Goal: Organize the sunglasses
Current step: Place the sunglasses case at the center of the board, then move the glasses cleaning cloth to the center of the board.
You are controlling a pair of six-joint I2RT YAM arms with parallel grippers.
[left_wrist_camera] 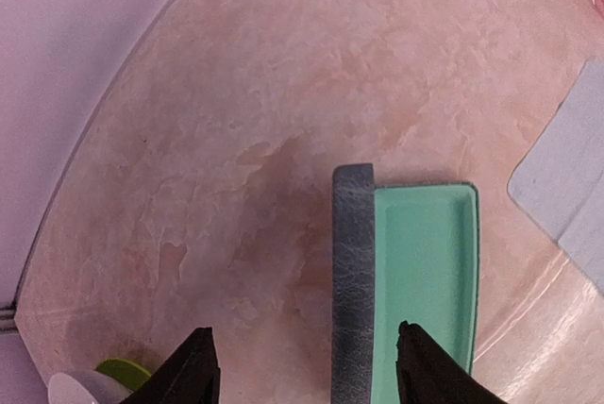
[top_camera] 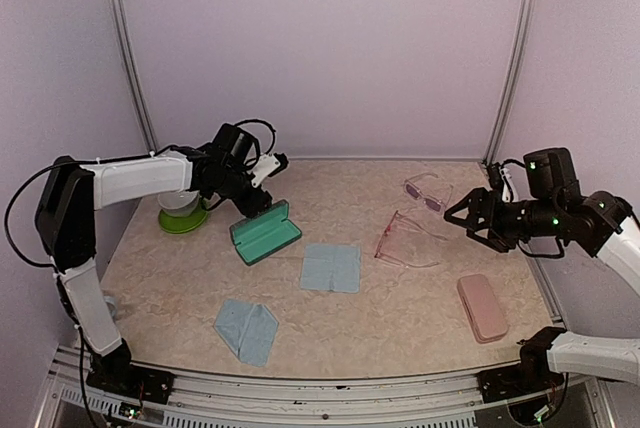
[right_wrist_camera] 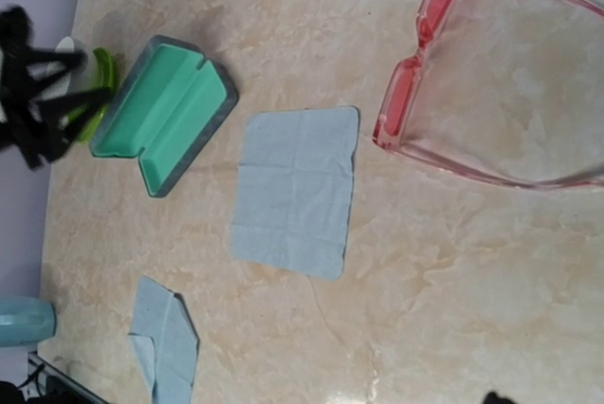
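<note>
The right wrist view cuts the pink-red sunglasses [right_wrist_camera: 415,92] off at its top and right edges, so their arm ends fall outside it. Of the right gripper [top_camera: 462,216] that view gives only a black sliver at the bottom. From above, its jaws stand spread with nothing between them, just right of those sunglasses, which lie right of centre on the table [top_camera: 400,338]. The clear pair [top_camera: 428,191], with purplish lenses, lies further back near the rear wall, small and faint; I cannot tell whether its arms are folded. The left wrist view shows only part of the open case [left_wrist_camera: 425,262], its near end cut by the frame, and a corner of a green dish [left_wrist_camera: 123,373].

The left gripper [left_wrist_camera: 307,376] hangs over the case, released, its fingers [left_wrist_camera: 193,371] apart. The case's grey wall shows between them, apparently touched by neither. One cloth [top_camera: 331,267] lies just right of the case, a second cloth [top_camera: 247,330] lies towards the front edge, and a pink case [top_camera: 482,308] lies front right. Bare tabletop shows between the cloths and the pink case.

The table is beige, marbled and glossy. The open case is oblong, leathery blue-grey outside and smooth mint inside. The cloths are pale blue with square creases, and the front one is rumpled. The pink-red frame is translucent, with rectangular lenses and long thin arms.
</note>
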